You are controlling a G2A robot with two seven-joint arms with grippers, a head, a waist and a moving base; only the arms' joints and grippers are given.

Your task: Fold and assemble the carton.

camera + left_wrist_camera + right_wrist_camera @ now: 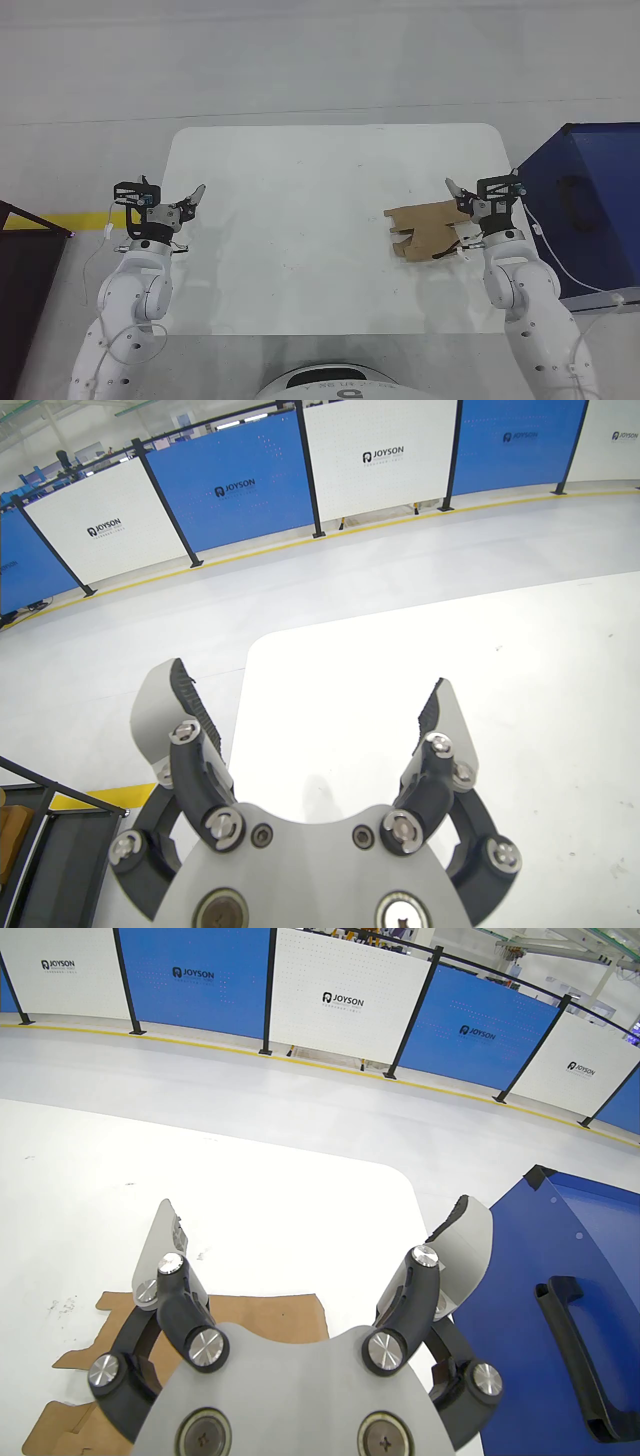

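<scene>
Opening step, apparently. On the white surface (300, 260), carton (425, 232) flat and unfolded at right of the top view; right gripper (316, 1205) spread open at its right end; left gripper (308, 675) open too, far left. Next, likely: pinch a flap, lift.

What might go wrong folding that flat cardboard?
The carton lies flat on the table, so the open right jaws may just push it, not grip it. It sits near the table edge by the blue bin; a shove might slide it off. The left jaws are far across, unable to steady it.
</scene>
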